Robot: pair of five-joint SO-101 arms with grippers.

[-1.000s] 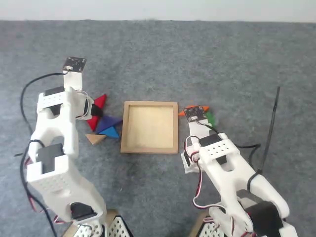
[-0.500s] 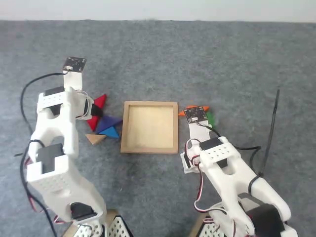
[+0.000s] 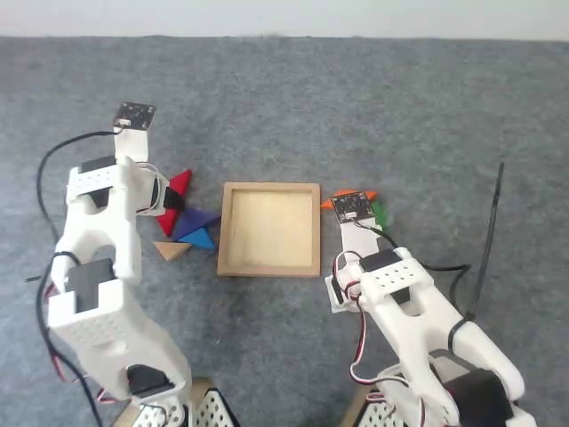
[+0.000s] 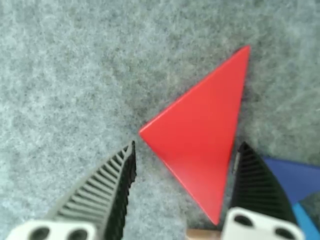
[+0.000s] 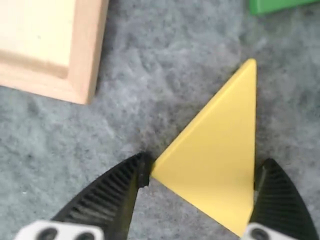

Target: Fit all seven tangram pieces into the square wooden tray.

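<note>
The right arm has hardly moved over the last second; the left arm and every piece lie as they did.

The right arm's fingers [image 5: 110, 195] are apart and low over the surface [image 3: 293, 107], straddling the yellow triangle [image 5: 220, 165]. One fingertip is at the triangle's corner and the other at its long side, so they look set to close across it. I cannot tell whether they press on it already. The triangle lies flat, just beside the square wooden tray [image 5: 85, 55] and outside its wall. The green piece [image 5: 275, 5] lies a little beyond it, and the orange piece [image 3: 369, 196] is near that.

Across the tray, the natural wood triangle [image 3: 172, 250] is nearest the left arm's base, followed by the light blue triangle [image 3: 203, 238] and the dark blue triangle [image 3: 197, 220]. The left arm's fingers [image 4: 107, 190] are also apart, one on each side of the red triangle [image 4: 205, 125]. One fingertip is just clear of a corner and the other is close against the opposite edge, beside the dark blue piece. Neither grips.

All seven pieces lie outside the tray, which holds nothing, so the task seems barely begun, with each arm lined up on a first piece from its own side.
</note>
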